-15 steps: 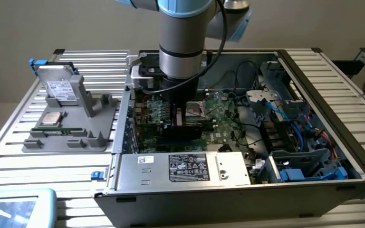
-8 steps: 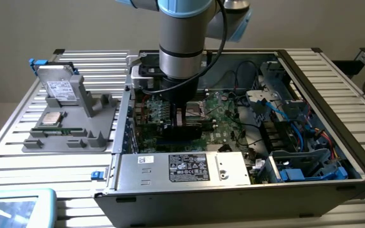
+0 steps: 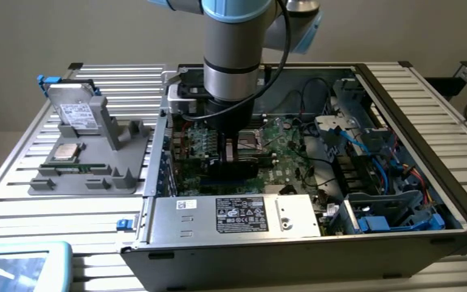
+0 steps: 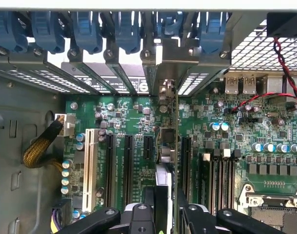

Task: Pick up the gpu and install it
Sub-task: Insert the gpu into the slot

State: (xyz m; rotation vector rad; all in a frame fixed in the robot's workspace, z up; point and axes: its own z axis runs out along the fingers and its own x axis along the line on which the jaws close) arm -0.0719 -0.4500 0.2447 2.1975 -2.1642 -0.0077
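Gripping the gpu (image 4: 163, 178) on edge, the gripper (image 4: 165, 217) is closed on it low inside the computer case (image 3: 428, 109). The card's long axis runs from the fingers straight toward the blue clips (image 4: 126, 29), just above the motherboard (image 4: 265, 161).

No readable text: black label (image 3: 240, 214) on the power supply (image 3: 177, 222) and white label (image 3: 77, 115) on the hard drive (image 3: 70, 93), print too small.

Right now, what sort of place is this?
Probably a robot PC-assembly test bench: an open computer case on a slatted metal table, a grey fixture holding a hard drive beside it, and the pincer gripping the gpu at the motherboard.
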